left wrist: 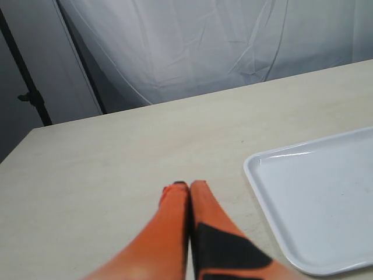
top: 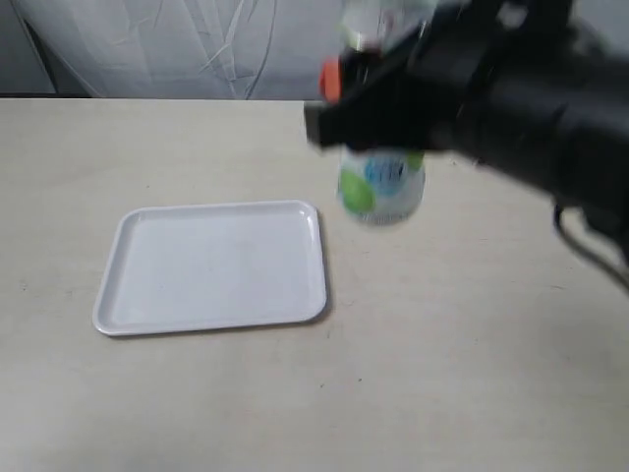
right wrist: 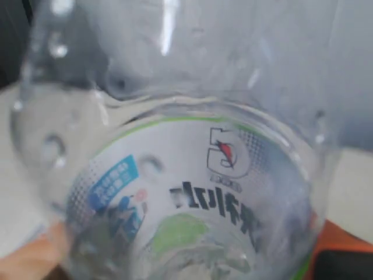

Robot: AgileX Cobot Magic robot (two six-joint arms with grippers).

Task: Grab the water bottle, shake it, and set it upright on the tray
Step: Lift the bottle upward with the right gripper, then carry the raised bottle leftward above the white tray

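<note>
Over a pale beige tabletop (top: 442,344), right of a flat white rectangular plastic tray (top: 211,265), a small clear plastic water bottle (top: 381,192) hangs in the air.

The tray lies flat on the tabletop, with rounded corners and a low rim. The black right arm (top: 550,118) reaches in from the right. Its right pincer (top: 378,103) pinches the water bottle round the middle, roughly upright and motion-blurred, just beyond the tray's far right corner. The left pincer (left wrist: 189,192), its orange fingers pressed together, hovers over the tabletop beside the tray. The bottle's white-and-green label (right wrist: 192,204) shows a "5" in a shield emblem, dark characters too warped to read, a green circle and a blue patch of tiny writing.
</note>
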